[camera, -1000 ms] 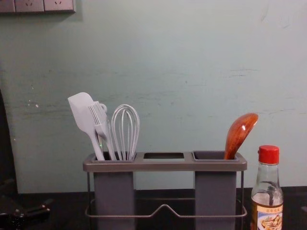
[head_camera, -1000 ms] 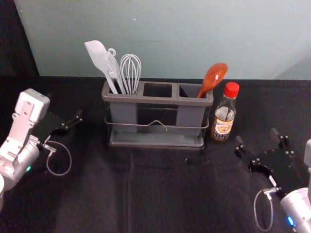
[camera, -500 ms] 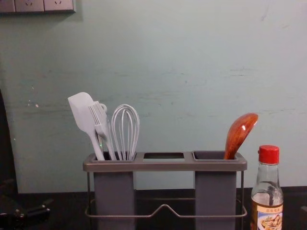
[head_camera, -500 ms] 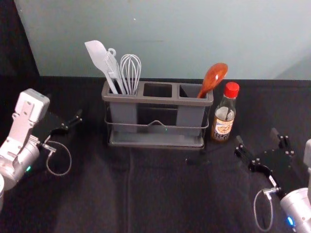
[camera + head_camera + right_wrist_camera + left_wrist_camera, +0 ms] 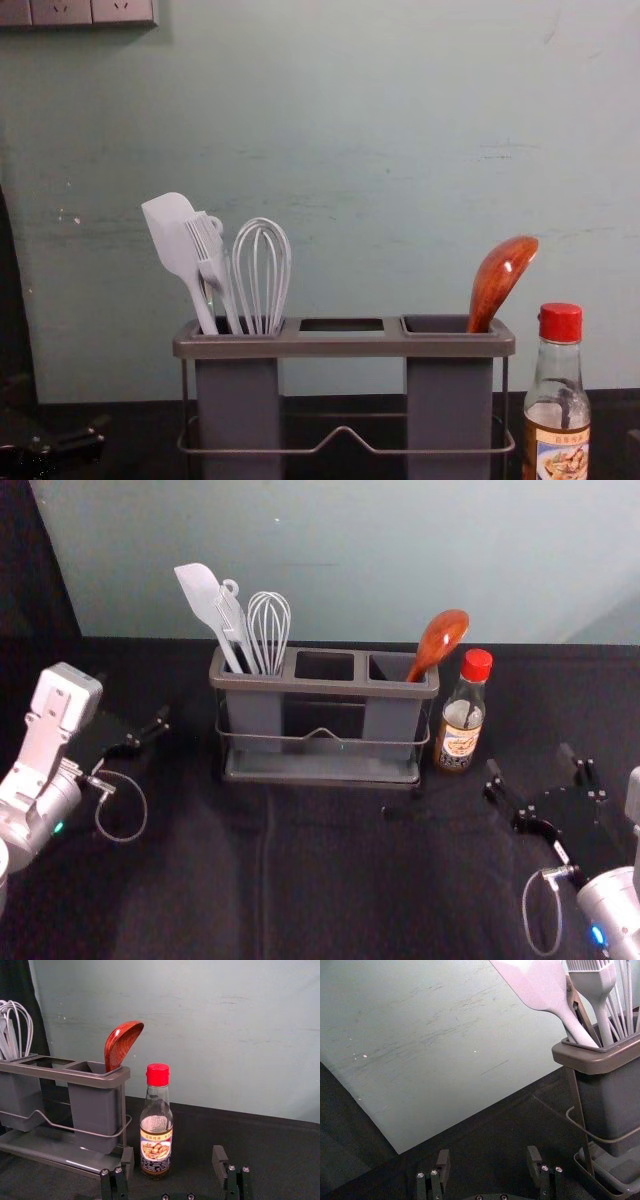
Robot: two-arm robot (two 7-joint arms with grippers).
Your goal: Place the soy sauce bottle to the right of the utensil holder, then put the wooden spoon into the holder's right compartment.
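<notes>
The soy sauce bottle (image 5: 461,715) with its red cap stands upright just right of the grey utensil holder (image 5: 322,687). In the holder's right compartment the wooden spoon (image 5: 438,642) leans to the right, bowl up. My right gripper (image 5: 533,759) is open in front and to the right of the bottle; in the right wrist view the same gripper (image 5: 173,1162) has nothing between its fingers. My left gripper (image 5: 135,712) is parked left of the holder; its wrist view shows the gripper (image 5: 488,1162) open and empty.
A white spatula (image 5: 206,598), a brush and a whisk (image 5: 269,630) stand in the holder's left compartment. Black cloth (image 5: 330,880) covers the table, and a pale wall (image 5: 350,560) rises behind it.
</notes>
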